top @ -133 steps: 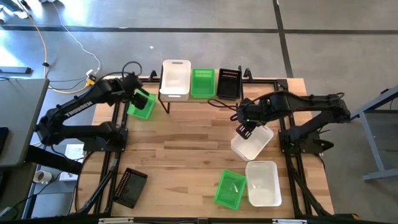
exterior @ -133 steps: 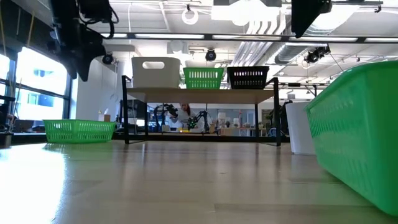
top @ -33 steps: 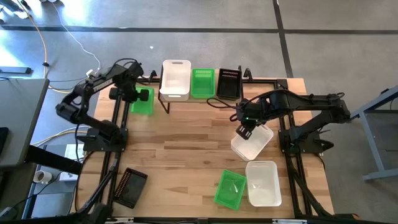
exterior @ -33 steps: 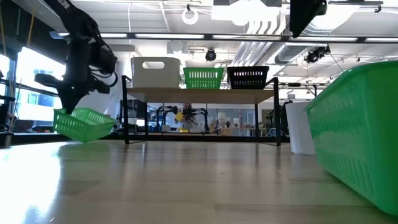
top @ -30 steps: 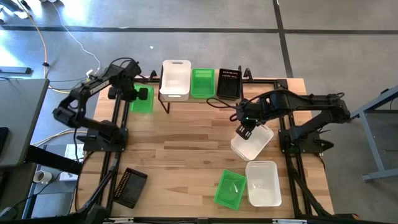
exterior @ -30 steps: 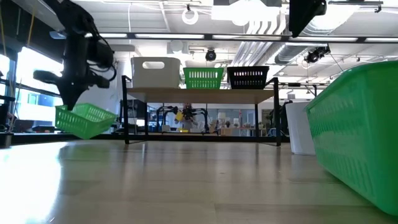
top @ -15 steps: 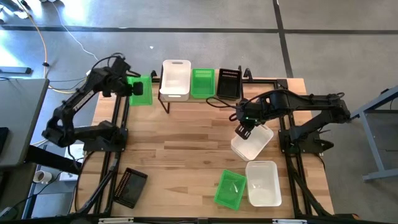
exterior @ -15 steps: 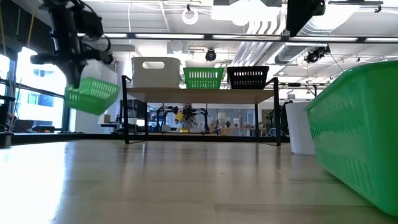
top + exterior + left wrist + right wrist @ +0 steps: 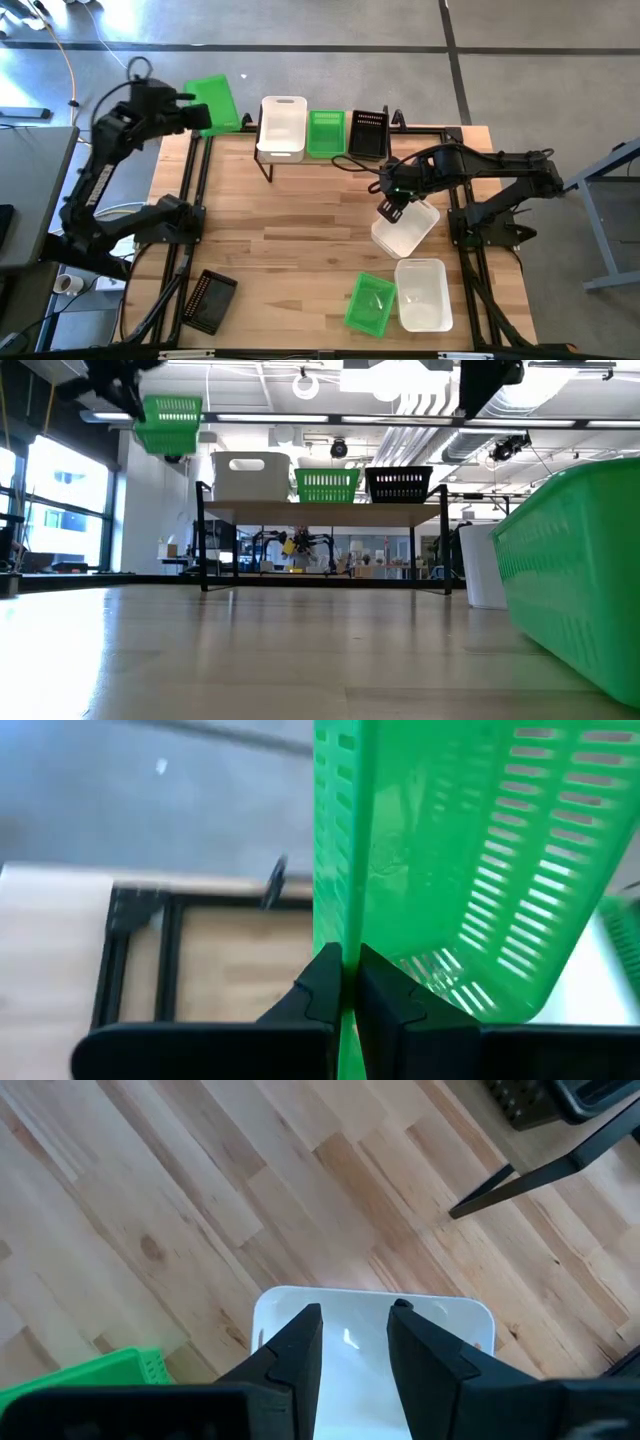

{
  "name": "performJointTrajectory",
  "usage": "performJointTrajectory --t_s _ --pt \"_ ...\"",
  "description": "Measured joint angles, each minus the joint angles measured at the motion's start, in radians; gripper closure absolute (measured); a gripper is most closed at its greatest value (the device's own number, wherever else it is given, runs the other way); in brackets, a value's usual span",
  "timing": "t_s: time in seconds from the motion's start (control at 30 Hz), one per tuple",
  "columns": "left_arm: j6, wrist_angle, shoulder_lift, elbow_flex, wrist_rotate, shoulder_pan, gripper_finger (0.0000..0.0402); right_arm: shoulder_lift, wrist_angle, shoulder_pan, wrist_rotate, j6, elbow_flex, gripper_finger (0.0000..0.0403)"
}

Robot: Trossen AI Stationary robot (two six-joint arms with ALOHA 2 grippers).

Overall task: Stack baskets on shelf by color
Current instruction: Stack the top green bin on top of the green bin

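Wooden counter (image 9: 300, 230); shelf (image 9: 325, 157) at its far edge carries white, green and black baskets. Left hand (image 9: 345, 988), clenched on a green basket (image 9: 213, 103) rim, holds it high, left of the shelf's green basket (image 9: 326, 133). Right hand (image 9: 392, 210) hovers, fingers apart, over a white basket (image 9: 405, 229).

Left gripper (image 9: 193, 116) gripping a green basket (image 9: 214, 103) beyond the table's far-left corner.
Shelf (image 9: 325, 157) carrying 3 baskets: white, green, black. Right gripper (image 9: 391, 211) sitting over a tilted white basket (image 9: 410, 232); 1 green, 1 white, 1 black basket lying along the near edge.
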Motion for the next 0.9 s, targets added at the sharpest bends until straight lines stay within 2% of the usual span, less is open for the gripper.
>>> performJointTrajectory --t_s 0.17,0.4,0.73,0.9 --pt "0.017 0.0 -0.019 0.11 0.006 -0.009 0.0396 0.0 0.007 0.0 0.018 0.007 0.0 0.03" --pt "0.021 -0.002 -0.02 0.208 0.027 -0.081 0.0396 0.0 0.021 0.0 0.022 0.007 0.0 0.03" --pt "-0.044 -0.004 -0.02 0.236 0.026 -0.202 0.0396 0.0 0.043 0.0 0.023 -0.001 0.0 0.03" --pt "-0.099 -0.009 -0.01 0.236 0.021 -0.289 0.0396 0.0 0.106 0.0 0.02 -0.069 0.0 0.03"
